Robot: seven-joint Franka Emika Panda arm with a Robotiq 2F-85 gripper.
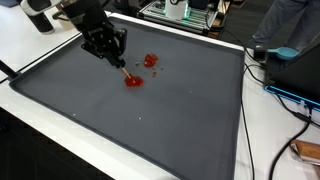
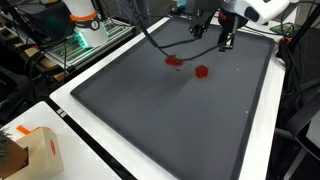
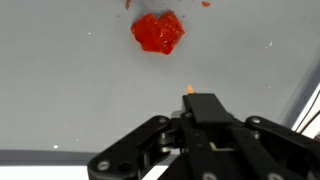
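Red blob (image 3: 158, 32) was seen near the thin stick (image 1: 121, 70) clamped between closed fingers (image 3: 205, 108); the stick could be snapped by excess pressure.

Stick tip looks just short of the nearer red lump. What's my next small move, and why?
Probably ease the end effector forward a touch toward the red lump. In the wrist view it looks shut on a thin stick, whose tip sits short of the lump with bare mat between. A second red lump lies close by, so keep the push small.
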